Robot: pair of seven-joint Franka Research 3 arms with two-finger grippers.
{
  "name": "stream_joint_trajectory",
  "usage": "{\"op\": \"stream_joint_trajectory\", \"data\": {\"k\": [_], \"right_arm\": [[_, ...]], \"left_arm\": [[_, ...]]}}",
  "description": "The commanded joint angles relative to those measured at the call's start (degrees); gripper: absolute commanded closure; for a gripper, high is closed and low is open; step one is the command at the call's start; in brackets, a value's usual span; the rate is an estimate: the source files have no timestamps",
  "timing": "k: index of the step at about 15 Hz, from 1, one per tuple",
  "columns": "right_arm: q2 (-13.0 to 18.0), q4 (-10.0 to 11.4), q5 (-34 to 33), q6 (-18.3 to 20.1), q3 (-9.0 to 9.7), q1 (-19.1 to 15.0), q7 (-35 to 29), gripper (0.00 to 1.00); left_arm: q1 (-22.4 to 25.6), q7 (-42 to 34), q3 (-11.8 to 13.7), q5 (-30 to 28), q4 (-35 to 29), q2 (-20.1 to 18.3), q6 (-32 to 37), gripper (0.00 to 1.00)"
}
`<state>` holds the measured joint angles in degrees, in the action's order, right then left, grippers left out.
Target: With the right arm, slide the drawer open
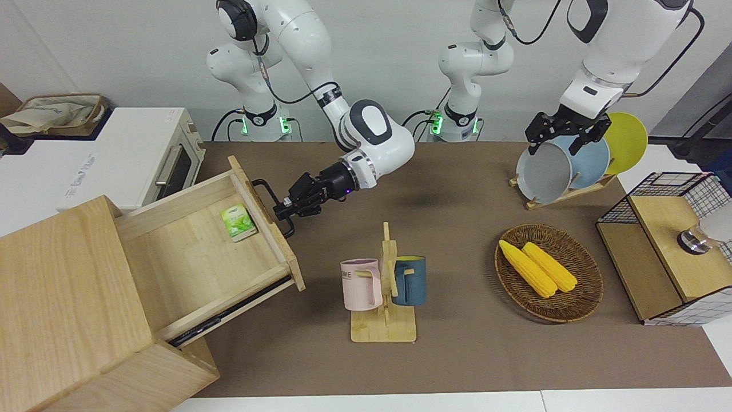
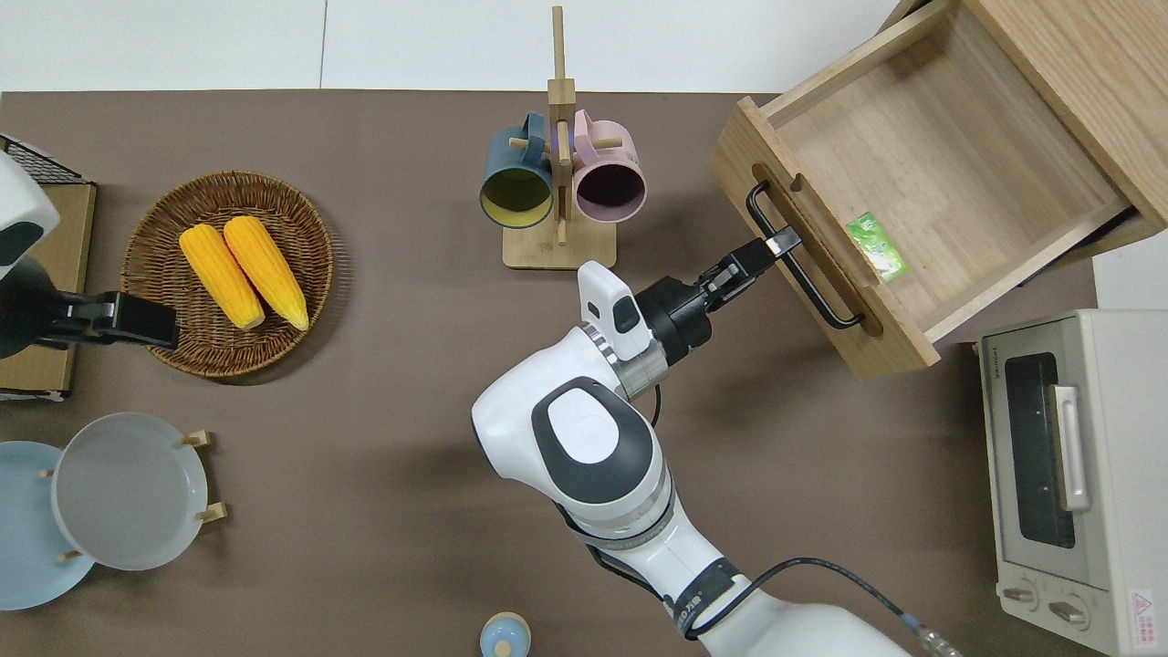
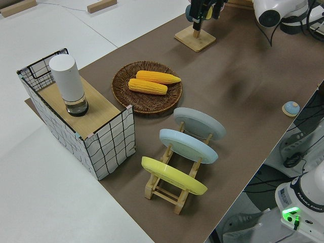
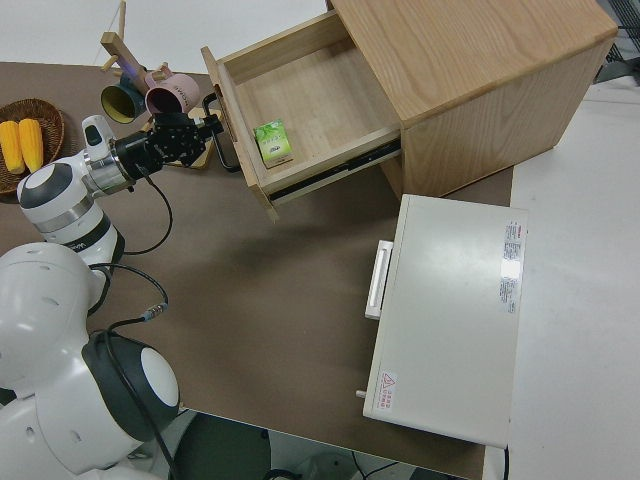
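The pale-wood drawer (image 1: pixel 200 252) (image 2: pixel 922 173) (image 4: pixel 310 110) stands pulled far out of the big pale-wood cabinet (image 1: pixel 63 297) (image 4: pixel 470 70) at the right arm's end of the table. A small green packet (image 1: pixel 238 222) (image 2: pixel 876 246) (image 4: pixel 271 141) lies inside it, against the front panel. My right gripper (image 1: pixel 280 209) (image 2: pixel 780 244) (image 4: pixel 207 128) is shut on the drawer's black bar handle (image 1: pixel 271 205) (image 2: pixel 803 274) near its middle. The left arm is parked, its gripper (image 1: pixel 563 134) black.
A wooden mug stand (image 1: pixel 386 286) (image 2: pixel 558 164) with a pink and a blue mug stands close to the drawer front. A white toaster oven (image 1: pixel 137 157) (image 2: pixel 1068 474) sits beside the cabinet. A wicker basket (image 1: pixel 583 297) of corn, a plate rack (image 1: pixel 566 166) and a wire-mesh cabinet (image 1: pixel 675 246) are toward the left arm's end.
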<state>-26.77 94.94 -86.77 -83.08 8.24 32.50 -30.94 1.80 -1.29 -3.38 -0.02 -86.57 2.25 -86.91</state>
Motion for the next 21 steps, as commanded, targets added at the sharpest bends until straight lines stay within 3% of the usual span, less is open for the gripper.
{"op": "stream_joint_trajectory", "data": {"k": [1, 5, 6, 8, 9, 10, 16, 18, 21], "right_arm": [[-0.21, -1.95, -0.25, 0.20, 0.02, 0.81, 4.48, 1.000], [-0.21, -1.95, -0.16, 0.20, 0.02, 0.81, 4.48, 1.000], [-0.30, -1.95, -0.16, 0.20, 0.02, 0.81, 4.48, 0.914], [-0.47, -1.87, -0.16, 0.20, -0.07, 0.81, 4.48, 0.355], [-0.65, -1.95, -0.16, 0.20, -0.07, 0.72, 4.39, 0.159], [-0.65, -1.95, -0.16, 0.20, -0.07, 0.81, 4.31, 0.033], [-0.56, -1.95, -0.16, 0.20, 0.02, 0.98, 3.78, 0.021], [-0.65, -2.04, 0.89, 0.20, 0.02, 2.47, 3.78, 0.021], [-0.65, -4.14, 4.57, 0.55, 0.02, 4.49, 4.21, 0.021]], "left_arm": [[0.31, -0.56, -0.39, 0.98, 1.49, 0.65, 1.13, 0.01], [0.31, -0.56, -0.39, 0.98, 1.40, 0.65, 1.13, 0.00], [0.31, -0.56, -0.39, 0.98, 1.40, 0.65, 1.13, 0.01], [0.31, -0.56, -0.39, 0.98, 1.40, 0.65, 1.13, 0.01], [0.31, -0.56, -0.39, 0.98, 1.40, 0.65, 1.13, 0.01], [0.31, -0.56, -0.39, 0.98, 1.40, 0.65, 1.13, 0.01], [0.31, -0.56, -0.39, 0.98, 1.40, 0.65, 1.13, 0.01], [0.31, -0.56, -0.39, 0.98, 1.40, 0.65, 1.13, 0.01], [0.31, -0.56, -0.39, 0.98, 1.40, 0.65, 1.13, 0.01]]}}
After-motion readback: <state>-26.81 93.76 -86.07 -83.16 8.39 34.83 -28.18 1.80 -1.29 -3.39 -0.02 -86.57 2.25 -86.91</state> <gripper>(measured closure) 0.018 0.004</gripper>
